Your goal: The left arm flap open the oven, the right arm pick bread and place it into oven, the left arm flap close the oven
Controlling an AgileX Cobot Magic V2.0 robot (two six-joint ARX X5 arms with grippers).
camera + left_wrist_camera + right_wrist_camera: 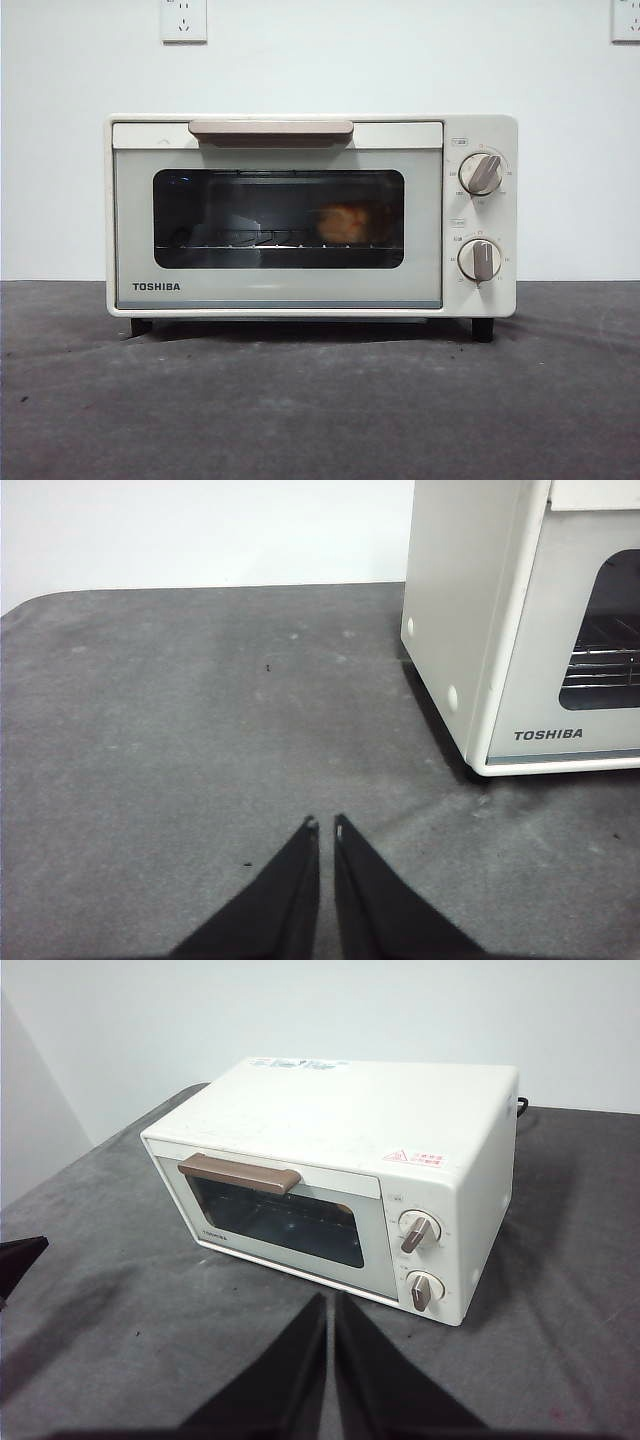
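The cream-white TOSHIBA oven (310, 215) stands on the grey table with its door shut. The orange-brown bread (342, 224) lies inside on the wire rack, seen through the dark window, right of middle. My left gripper (324, 826) is shut and empty, low over the table to the oven's (500, 630) left front corner, apart from it. My right gripper (330, 1300) is shut and empty, held back in front of the oven (340, 1180), above the table. Neither arm shows in the front view.
Grey cloth covers the table (320, 410). A white wall with two sockets (184, 20) stands behind the oven. The left gripper's black tip (20, 1260) shows at the edge of the right wrist view.
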